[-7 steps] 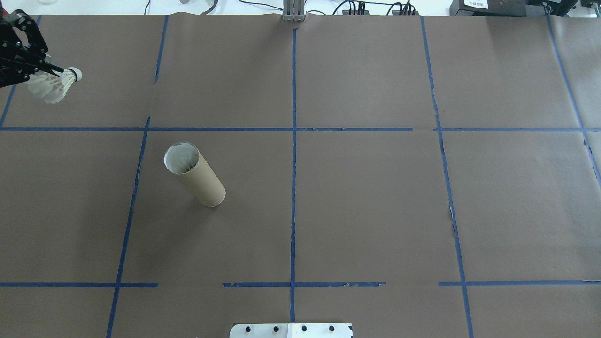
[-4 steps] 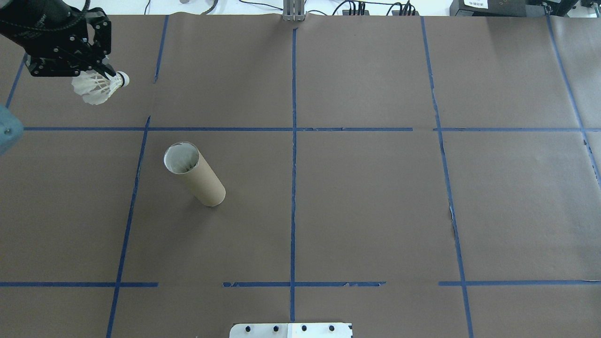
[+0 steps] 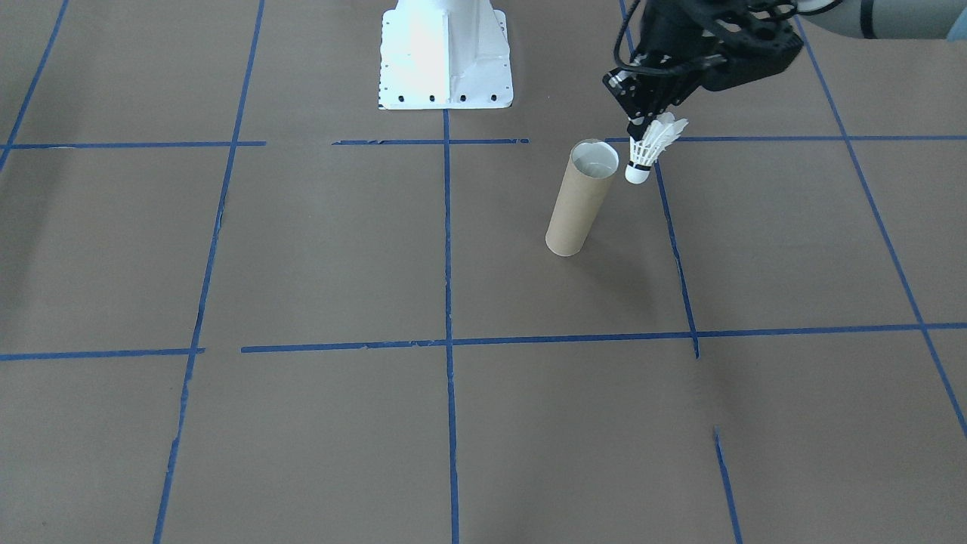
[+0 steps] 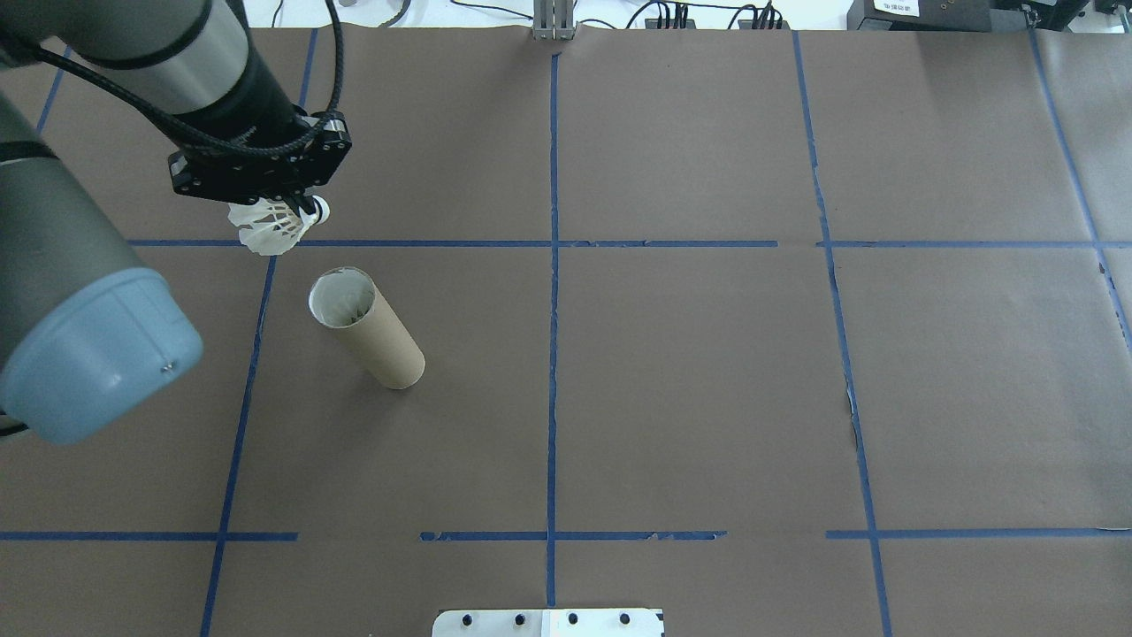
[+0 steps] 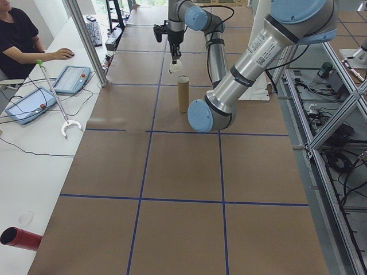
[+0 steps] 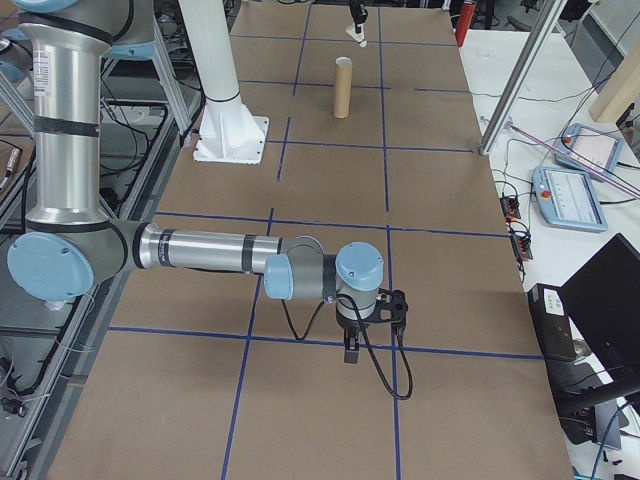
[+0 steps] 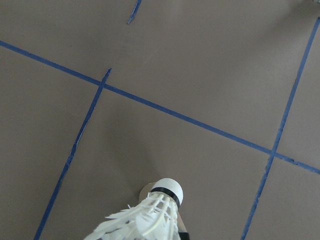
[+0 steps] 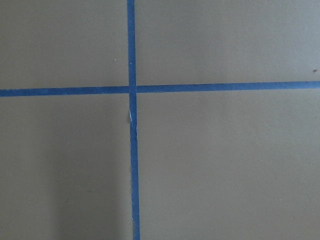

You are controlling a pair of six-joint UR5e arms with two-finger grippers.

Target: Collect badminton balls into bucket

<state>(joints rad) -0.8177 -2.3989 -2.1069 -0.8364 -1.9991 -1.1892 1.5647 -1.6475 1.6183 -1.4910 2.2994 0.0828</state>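
Observation:
A white feather badminton ball [image 4: 274, 228] hangs in the air, cork tip down [image 3: 639, 172], with my left gripper [image 4: 303, 207] shut on it. It hovers just beside and above the open mouth of the bucket [image 4: 364, 329], a tall brown cardboard tube standing upright [image 3: 580, 198]. In the left wrist view the badminton ball [image 7: 155, 215] fills the bottom edge in front of the bucket. My right gripper [image 6: 350, 352] hangs low over the table far from the bucket and shows only in the exterior right view, so I cannot tell whether it is open or shut.
Brown paper with blue tape lines [image 4: 553, 265] covers the table. The white robot base [image 3: 444, 57] stands at the robot's side. A person sits at a side desk [image 5: 17, 34] with tablets [image 5: 28, 105]. A red cylinder [image 5: 20, 238] lies at that desk's near end.
My left arm has swung in from the table's far left corner toward the bucket, carrying the badminton ball. The bucket has not moved.

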